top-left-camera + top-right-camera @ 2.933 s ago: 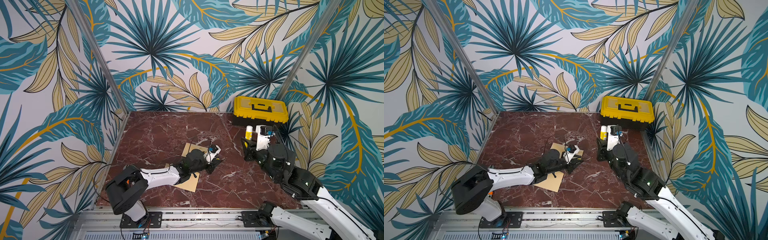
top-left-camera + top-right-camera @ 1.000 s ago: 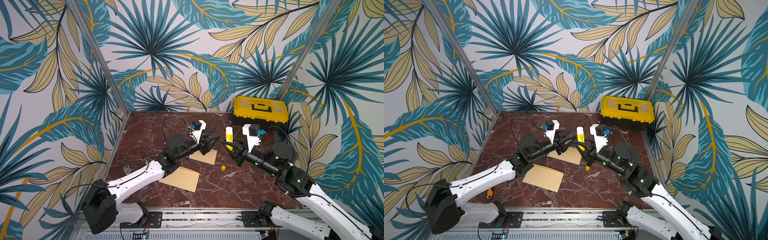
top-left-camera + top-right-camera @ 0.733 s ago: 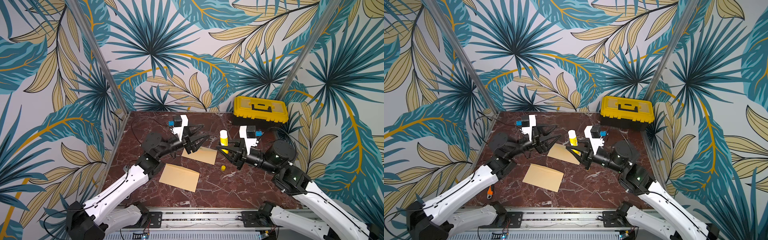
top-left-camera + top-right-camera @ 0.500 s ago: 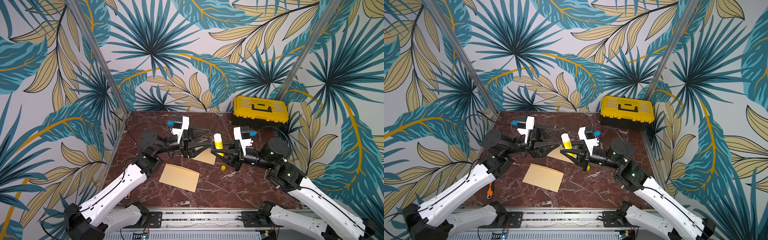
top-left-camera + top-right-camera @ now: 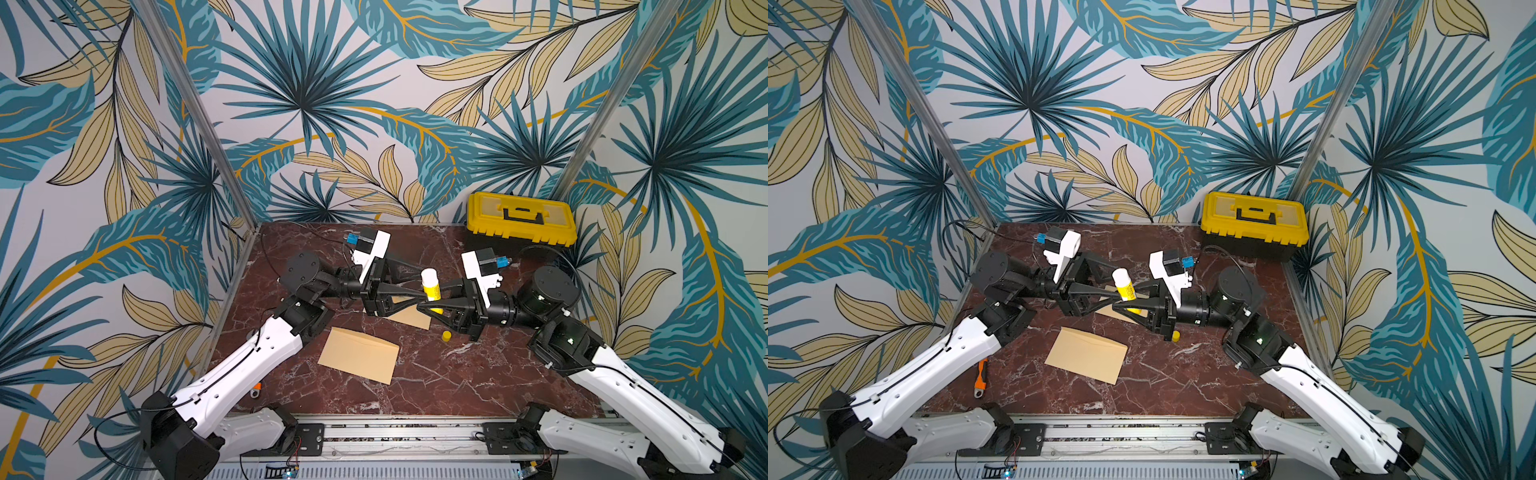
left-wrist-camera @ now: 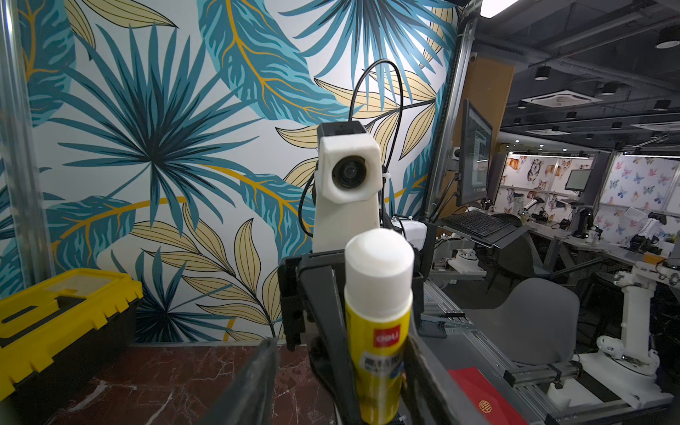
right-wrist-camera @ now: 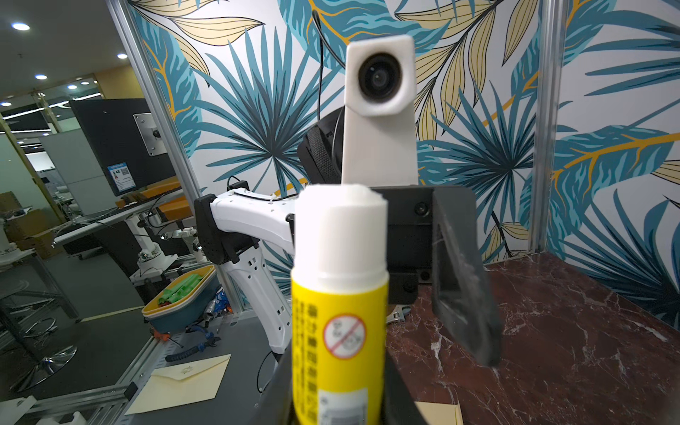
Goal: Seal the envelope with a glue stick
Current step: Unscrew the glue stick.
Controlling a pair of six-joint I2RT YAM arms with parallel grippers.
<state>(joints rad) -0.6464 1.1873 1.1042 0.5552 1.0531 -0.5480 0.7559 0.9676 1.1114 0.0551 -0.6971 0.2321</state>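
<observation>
glue stick point(image 5: 430, 286): upright, mid-air over desk centre; white tip up & bare, cap off.
right fingers point(image 5: 444, 303): clamped on lower yellow body; in right wrist view the glue stick point(image 7: 340, 312) rises straight out of them.
left fingers point(image 5: 405, 292): apart, straddling upper body from the opp. side; no grip.
stick vs left fingers: off-centre. In left wrist view, glue stick point(image 6: 379, 323) has one finger point(image 6: 423, 368) just beside the label (can't tell if touching) and the other point(image 6: 257, 382) well clear.
step (my read): mid-air handover or re-grip, right to left; not certain.
do it well: centre the stick btwn left fingers before closing. Close on yellow body above right's hold, not on the white tip, which prob. smears the pads. Right shd let go only once left is firm. Keep it upright, no twist.
risk: closing off-centre wd shove the stick sideways in right's hold & tilt it.
cap point(image 5: 446, 336): small, yellow, lying on desk under the right arm's finger mount, apart from the stick.
front envelope point(image 5: 359, 359): tan, flat, nr desk centre-front, untouched.
second envelope point(image 5: 409, 319): tan, partly hidden under both sets of fingers; flap state can't tell.
desk point(image 5: 457, 386): red-brown marble.
toolbox point(image 5: 521, 218): yellow lid, back right corner, not involved.
</observation>
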